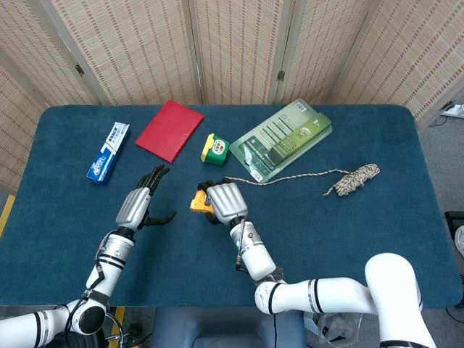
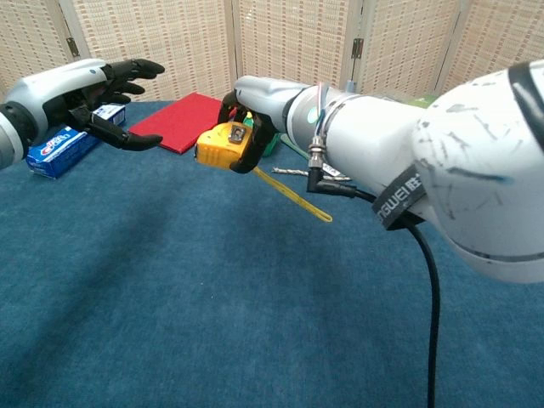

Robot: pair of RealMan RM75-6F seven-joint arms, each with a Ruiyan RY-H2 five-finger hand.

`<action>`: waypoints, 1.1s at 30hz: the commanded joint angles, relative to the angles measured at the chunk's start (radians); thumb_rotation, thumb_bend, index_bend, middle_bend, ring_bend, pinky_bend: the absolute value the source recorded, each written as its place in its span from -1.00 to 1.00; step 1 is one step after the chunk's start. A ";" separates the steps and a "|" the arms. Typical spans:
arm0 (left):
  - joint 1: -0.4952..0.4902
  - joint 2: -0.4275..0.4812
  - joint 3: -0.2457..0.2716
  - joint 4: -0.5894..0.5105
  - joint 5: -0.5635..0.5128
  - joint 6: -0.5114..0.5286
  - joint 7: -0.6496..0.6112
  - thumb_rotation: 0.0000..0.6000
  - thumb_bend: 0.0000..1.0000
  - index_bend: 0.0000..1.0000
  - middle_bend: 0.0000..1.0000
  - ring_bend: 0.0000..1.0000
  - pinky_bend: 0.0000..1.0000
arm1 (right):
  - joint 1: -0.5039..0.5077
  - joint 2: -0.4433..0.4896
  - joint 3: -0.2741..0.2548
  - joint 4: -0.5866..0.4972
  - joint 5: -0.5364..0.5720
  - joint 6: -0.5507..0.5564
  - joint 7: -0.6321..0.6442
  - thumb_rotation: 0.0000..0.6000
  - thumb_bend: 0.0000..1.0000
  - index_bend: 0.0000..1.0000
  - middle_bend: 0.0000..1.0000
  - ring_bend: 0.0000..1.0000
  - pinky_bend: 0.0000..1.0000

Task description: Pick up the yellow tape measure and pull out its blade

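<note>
My right hand (image 1: 222, 202) (image 2: 252, 115) grips the yellow tape measure (image 1: 199, 203) (image 2: 218, 145) and holds it above the blue table. A yellow wrist strap hangs from the case and slants down to the right. My left hand (image 1: 143, 201) (image 2: 104, 94) is open, with its fingers spread and its thumb stretched toward the tape measure. It holds nothing and hovers a little to the left of the case.
A red booklet (image 1: 170, 130), a blue toothpaste box (image 1: 108, 151), a green-and-yellow tape measure (image 1: 214, 148), a green blister pack (image 1: 281, 138) and a coil of rope (image 1: 354, 178) lie toward the back of the table (image 1: 377, 239).
</note>
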 commanded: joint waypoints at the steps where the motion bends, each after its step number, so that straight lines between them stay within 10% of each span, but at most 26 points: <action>1: -0.003 -0.007 -0.001 0.002 -0.007 0.000 0.000 1.00 -0.33 -1.00 -1.00 -1.00 -1.00 | 0.013 -0.018 0.005 0.021 0.012 0.011 0.001 1.00 -0.29 0.02 0.02 -0.18 -0.59; 33: -0.048 -0.142 -0.031 0.083 -0.093 0.000 0.023 1.00 -0.33 -1.00 -1.00 -1.00 -1.00 | 0.070 -0.118 0.043 0.140 0.034 0.009 0.058 1.00 -0.29 0.02 0.02 -0.17 -0.59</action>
